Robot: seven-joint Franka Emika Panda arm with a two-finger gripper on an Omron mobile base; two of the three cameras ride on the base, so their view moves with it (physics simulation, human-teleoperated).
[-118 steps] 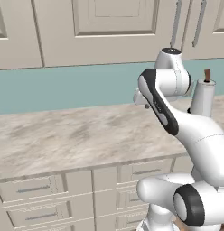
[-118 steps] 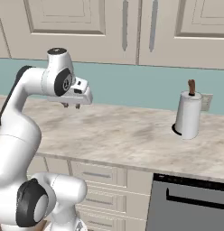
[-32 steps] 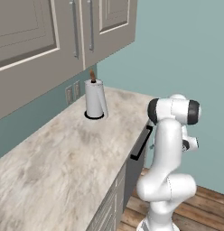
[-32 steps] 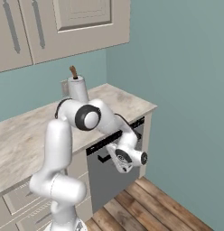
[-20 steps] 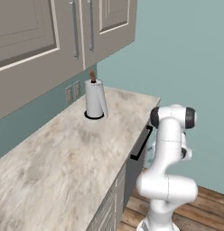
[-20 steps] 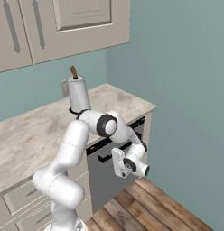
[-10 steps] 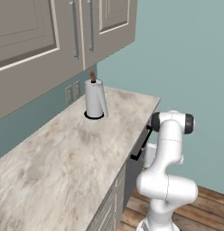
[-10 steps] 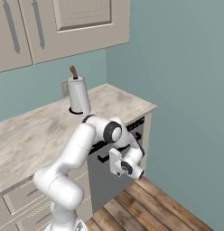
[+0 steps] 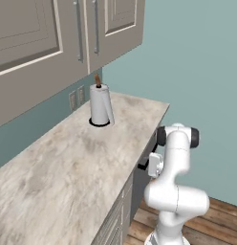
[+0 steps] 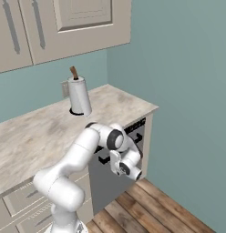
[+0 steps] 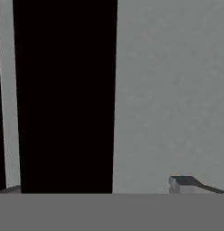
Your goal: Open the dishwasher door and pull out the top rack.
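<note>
Left end of bench [image 10: 23, 136]: drawer fronts below, arm base standing on the floor before them. Paper towel roll [image 10: 79, 96] upright toward the back edge, well apart from the work.

Right end of bench: door [image 10: 105, 182] sits under the bench's right corner, dark grey, looks closed or nearly so. Its handle [image 10: 126, 143] is a black bar running level along the door's top edge, long axis parallel to the bench's front edge.

Hand [image 10: 128, 170] hangs in front of the door, level with the handle and near the panel. Jaws apart, at about their widest, holding nothing. In the hand view one dark fingertip [image 11: 181, 182] shows at lower right against a flat grey face, with a broad black band [image 11: 64, 94] to its left; probably the handle or a gap seen close up, cannot tell which.

Judgement: handle lies straight ahead of the hand and close in; jaws should straddle the bar across its length before pulling outward.

Rack is hidden behind the door. From the left base camera the hand shows beside the arm, and the door is seen edge-on.
</note>
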